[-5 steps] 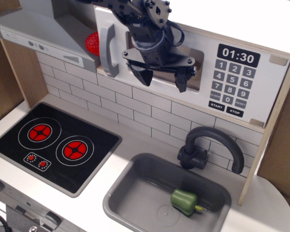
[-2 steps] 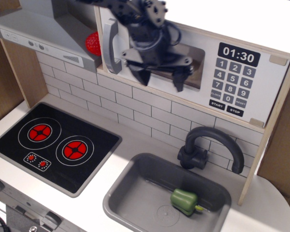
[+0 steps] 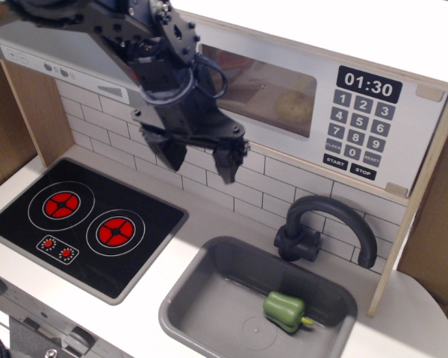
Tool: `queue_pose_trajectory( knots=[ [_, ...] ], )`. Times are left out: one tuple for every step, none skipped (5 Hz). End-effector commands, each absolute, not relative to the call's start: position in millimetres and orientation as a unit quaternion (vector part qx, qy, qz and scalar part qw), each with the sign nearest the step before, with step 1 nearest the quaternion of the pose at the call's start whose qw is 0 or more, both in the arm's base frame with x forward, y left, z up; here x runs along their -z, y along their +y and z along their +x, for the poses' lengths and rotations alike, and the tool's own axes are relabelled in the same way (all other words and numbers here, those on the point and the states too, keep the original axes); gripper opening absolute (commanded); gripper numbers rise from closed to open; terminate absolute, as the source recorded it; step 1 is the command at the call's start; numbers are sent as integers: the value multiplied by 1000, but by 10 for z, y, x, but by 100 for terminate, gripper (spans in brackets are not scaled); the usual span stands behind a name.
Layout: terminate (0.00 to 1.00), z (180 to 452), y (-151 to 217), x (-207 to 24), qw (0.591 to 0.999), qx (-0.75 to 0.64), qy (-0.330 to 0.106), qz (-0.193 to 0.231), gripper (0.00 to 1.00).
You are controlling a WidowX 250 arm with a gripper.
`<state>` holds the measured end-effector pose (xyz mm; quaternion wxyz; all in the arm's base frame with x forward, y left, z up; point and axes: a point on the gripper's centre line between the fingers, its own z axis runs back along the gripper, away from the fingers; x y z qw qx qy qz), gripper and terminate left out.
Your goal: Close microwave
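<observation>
The microwave [image 3: 358, 142] is mounted at the upper right of the toy kitchen. Its white door lies flat against the front, and the clear window [image 3: 272, 89] faces me. The dark keypad [image 3: 356, 127] and the display reading 01:30 [image 3: 368, 88] show to the right. The door's grey handle is hidden behind my arm. My gripper [image 3: 201, 170] hangs below and left of the window, in front of the tiled wall. Its jaws are spread apart and empty, and it touches nothing.
A black two-burner stovetop [image 3: 82, 224] lies at the lower left. A grey sink [image 3: 194, 287] holds a green pepper [image 3: 285, 311]. A dark faucet [image 3: 328, 220] arches behind the sink. A grey range hood [image 3: 52, 52] is at the upper left.
The microwave door has swung from open to flat against the front. My gripper has moved left and down, away from the door opening to the tiled wall.
</observation>
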<state>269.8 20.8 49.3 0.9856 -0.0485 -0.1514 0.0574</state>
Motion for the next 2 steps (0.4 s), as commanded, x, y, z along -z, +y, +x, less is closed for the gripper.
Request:
queue_pose_trajectory(
  knots=[
    [0, 2669, 276, -639, 990, -110, -90, -21, 100],
    [100, 2669, 276, -639, 990, -110, -90, -21, 100]
  ],
)
